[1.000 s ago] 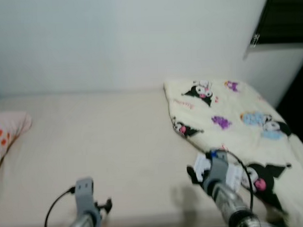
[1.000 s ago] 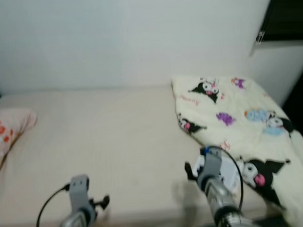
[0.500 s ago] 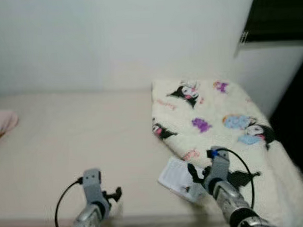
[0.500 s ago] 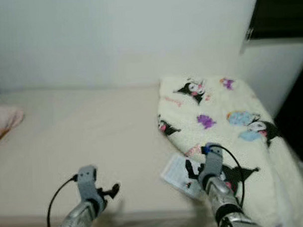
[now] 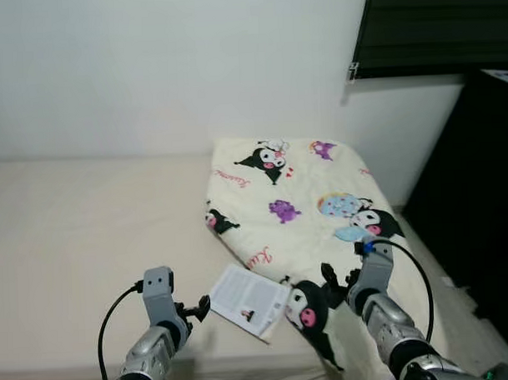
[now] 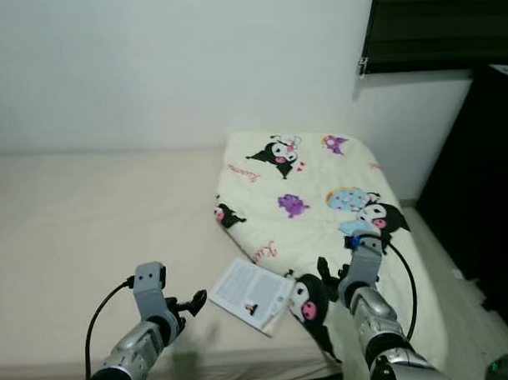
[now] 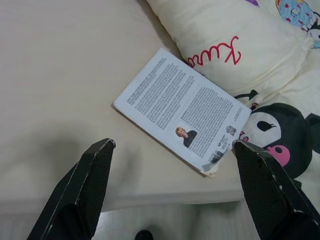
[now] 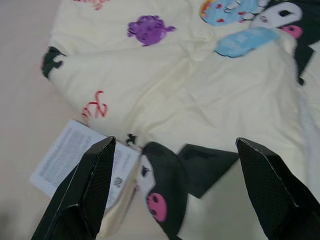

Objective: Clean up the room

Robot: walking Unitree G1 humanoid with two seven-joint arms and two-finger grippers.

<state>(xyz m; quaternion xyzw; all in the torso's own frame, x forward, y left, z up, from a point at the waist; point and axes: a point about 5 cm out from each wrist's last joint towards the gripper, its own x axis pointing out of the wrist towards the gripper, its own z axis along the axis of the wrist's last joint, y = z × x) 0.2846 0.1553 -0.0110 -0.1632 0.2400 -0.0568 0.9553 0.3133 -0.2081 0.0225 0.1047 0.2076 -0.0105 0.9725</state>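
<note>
A white paperback book [image 5: 249, 300] lies back cover up on the beige bed [image 5: 80, 238], near its front edge, against the cream cartoon-print blanket [image 5: 300, 201]. The book [image 7: 182, 107] lies between and beyond my left gripper's [image 7: 175, 185] open fingers. My left gripper [image 5: 194, 309] hovers well above the bed, just left of the book. My right gripper [image 5: 339, 278] is open above the blanket's folded front part, just right of the book [image 8: 80, 157]. Nothing is held in either one.
The blanket [image 6: 309, 201] covers the right part of the bed and hangs over its right side. A white wall [image 5: 166, 68] runs behind the bed. A dark window [image 5: 436, 25] and dark furniture [image 5: 476, 207] stand at the right, with a strip of floor [image 5: 471, 324] beside the bed.
The camera has swung right: blanket and book have slid left in the picture and the pink pillow has left it. Both grippers stay raised and open; the book now lies uncovered between them.
</note>
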